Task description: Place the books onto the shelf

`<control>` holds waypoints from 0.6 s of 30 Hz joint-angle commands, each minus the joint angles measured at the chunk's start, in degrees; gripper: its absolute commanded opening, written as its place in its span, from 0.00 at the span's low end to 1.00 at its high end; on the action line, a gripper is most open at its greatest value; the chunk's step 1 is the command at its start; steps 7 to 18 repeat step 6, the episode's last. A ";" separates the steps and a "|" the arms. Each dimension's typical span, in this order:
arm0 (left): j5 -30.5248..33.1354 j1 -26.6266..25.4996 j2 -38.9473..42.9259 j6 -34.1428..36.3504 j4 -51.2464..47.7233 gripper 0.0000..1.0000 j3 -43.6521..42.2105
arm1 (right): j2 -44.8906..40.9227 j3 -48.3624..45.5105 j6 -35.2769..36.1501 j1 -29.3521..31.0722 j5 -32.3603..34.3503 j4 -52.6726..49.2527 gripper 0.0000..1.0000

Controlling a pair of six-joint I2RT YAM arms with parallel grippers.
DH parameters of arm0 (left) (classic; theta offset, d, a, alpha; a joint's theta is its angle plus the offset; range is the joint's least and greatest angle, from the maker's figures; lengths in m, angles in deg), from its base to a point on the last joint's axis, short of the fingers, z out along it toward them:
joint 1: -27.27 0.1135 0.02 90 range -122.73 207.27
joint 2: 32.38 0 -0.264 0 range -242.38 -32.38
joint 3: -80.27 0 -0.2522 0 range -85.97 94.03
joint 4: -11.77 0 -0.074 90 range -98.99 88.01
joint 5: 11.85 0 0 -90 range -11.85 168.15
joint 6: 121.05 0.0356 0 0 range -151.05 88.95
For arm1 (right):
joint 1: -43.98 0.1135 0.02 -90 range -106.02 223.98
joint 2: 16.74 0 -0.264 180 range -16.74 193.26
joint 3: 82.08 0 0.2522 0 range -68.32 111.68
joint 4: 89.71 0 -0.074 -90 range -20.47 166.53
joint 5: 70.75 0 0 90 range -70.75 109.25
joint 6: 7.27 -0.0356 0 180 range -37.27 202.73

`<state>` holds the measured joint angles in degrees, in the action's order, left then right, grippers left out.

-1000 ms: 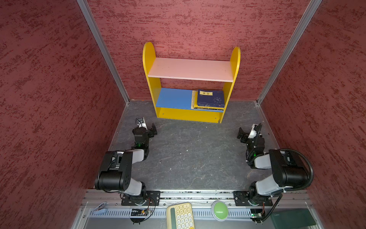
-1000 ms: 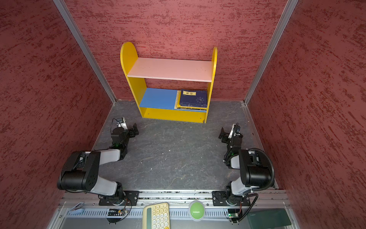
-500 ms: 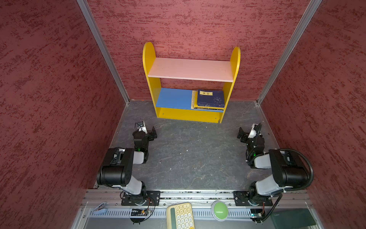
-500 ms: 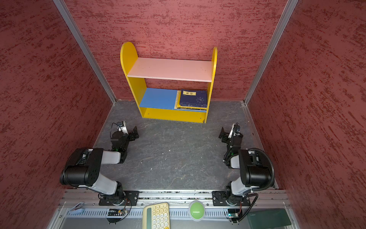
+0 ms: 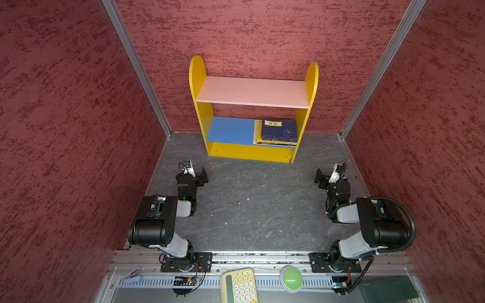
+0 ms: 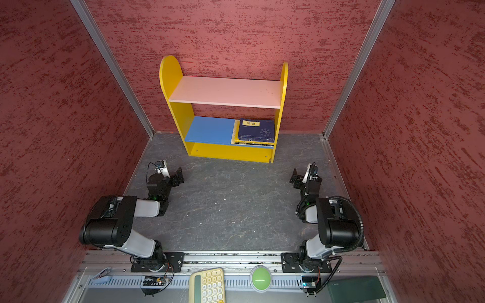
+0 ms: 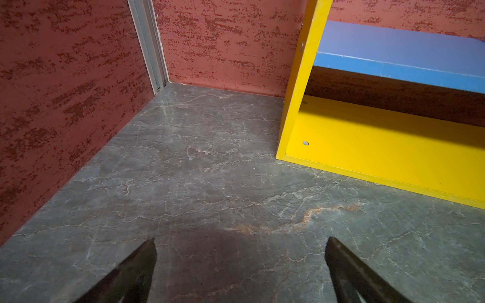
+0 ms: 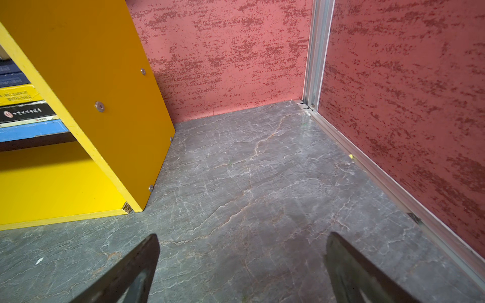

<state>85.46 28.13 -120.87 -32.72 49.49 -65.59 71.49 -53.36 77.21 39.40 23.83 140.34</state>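
**Both top views.** The left claw (image 5: 200, 176) (image 6: 179, 176) and right claw (image 5: 321, 178) (image 6: 295, 178) are spread wide and empty, low over the grey surface (image 5: 249, 207). The shelf (image 5: 249, 154) stands ahead, between them. The books (image 5: 279, 129) (image 6: 256, 129) lie stacked flat on its blue lower board (image 5: 231, 129), toward the right claw's side.

**Left wrist view.** The left claw (image 7: 240, 244) is wide open, with the shelf (image 7: 380, 147) ahead.

**Right wrist view.** The right claw (image 8: 242, 241) is wide open, with the books (image 8: 19, 105) ahead, inside the shelf (image 8: 91, 65).
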 commanded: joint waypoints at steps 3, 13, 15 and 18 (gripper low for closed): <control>-0.81 0.18 0.49 -0.27 1.51 0.99 0.58 | -0.16 1.12 1.39 0.27 1.22 1.67 0.99; -0.81 0.04 0.45 -0.34 1.51 0.99 0.54 | -0.41 0.35 1.39 0.27 0.82 2.78 0.99; -0.81 0.04 0.45 -0.34 1.51 0.99 0.54 | -0.41 0.35 1.39 0.27 0.82 2.78 0.99; -0.81 0.04 0.45 -0.34 1.51 0.99 0.54 | -0.41 0.35 1.39 0.27 0.82 2.78 0.99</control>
